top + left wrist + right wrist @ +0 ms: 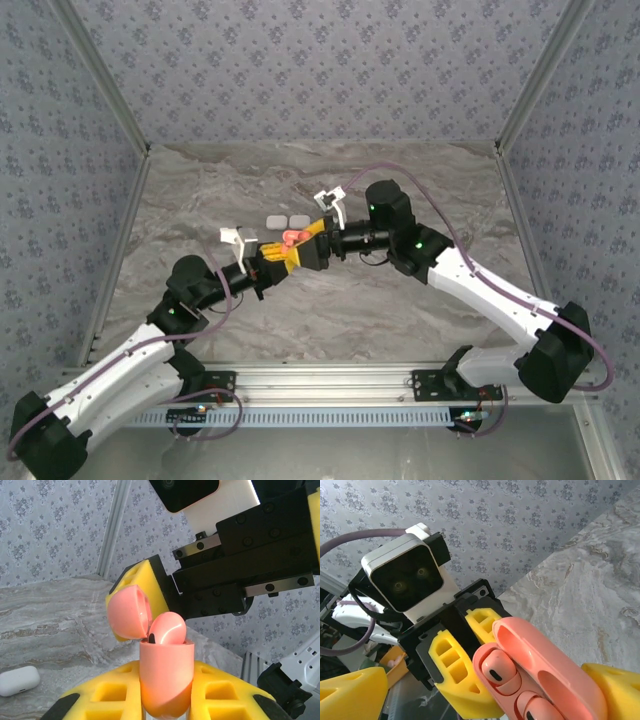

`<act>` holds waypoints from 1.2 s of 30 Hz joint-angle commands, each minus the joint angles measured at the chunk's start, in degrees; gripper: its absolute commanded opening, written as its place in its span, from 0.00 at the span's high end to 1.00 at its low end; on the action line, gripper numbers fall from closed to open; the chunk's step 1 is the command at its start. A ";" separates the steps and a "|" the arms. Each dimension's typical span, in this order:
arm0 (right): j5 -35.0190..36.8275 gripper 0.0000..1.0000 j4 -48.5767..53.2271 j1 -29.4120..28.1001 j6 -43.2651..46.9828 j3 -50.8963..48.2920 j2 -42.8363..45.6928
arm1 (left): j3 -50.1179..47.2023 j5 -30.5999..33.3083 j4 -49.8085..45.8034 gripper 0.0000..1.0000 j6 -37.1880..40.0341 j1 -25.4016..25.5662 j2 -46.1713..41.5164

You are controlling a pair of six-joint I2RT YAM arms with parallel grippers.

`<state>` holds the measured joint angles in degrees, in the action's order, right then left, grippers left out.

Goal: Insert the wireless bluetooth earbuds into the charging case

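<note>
1. Charging case (pixel 166 680) and its holder, the left gripper (pixel 274 258): yellow fingers (pixel 102 695) clenched on the coral-pink case's lower body, holding it clear of the tabletop (pixel 400 310). The case lies level between them, its long axis running out past the fingertips.
2. Right gripper (pixel 308 244): fingers (pixel 615 687) released and spread wide, grasping nothing. The case top sits between them, just ahead of the fingertips. This is the free arm, and the nearer one for the coming move.
3. Spare white case (pixel 19 681): lies on the tabletop, well apart to one side of the left fingers.
4. Lid (pixel 129 611): hinged open, tilted back beside the case mouth, just in front of one right finger.
5. Wireless bluetooth earbuds (pixel 497 672): two coral buds side by side in the wells, stems apparently down along the case axis. One dome rises above the rim. Judgement: the right gripper takes the case, then the left lets go.
</note>
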<state>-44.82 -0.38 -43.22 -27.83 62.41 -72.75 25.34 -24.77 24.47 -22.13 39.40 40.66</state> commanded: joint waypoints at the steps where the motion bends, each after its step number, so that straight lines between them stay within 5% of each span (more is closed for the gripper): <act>1: -1.70 0.00 -0.82 -0.55 2.00 1.02 3.96 | 1.90 -0.12 0.96 1.00 0.11 0.24 0.37; 10: 7.62 0.00 10.43 -0.77 7.66 0.51 7.73 | 2.08 0.88 0.08 1.00 0.38 0.22 0.58; 16: 40.66 0.00 31.67 0.07 9.61 5.43 10.17 | 3.79 6.03 -8.48 1.00 0.03 0.17 3.54; 18: 45.76 0.00 37.14 1.67 6.12 7.24 10.56 | 4.44 6.81 -10.30 1.00 -0.89 0.21 6.56; 24: 46.32 0.00 37.81 5.88 0.54 0.23 14.03 | 6.29 13.15 -12.86 1.00 -7.35 -0.04 19.50; 36: 46.98 0.00 40.09 7.71 -2.39 -4.54 16.92 | 11.35 13.97 -13.38 1.00 -17.17 -0.98 41.06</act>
<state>0.36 37.65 -35.90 -28.97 58.52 -56.88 33.47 -11.92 11.33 -35.55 39.09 77.52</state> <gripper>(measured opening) 0.998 0.188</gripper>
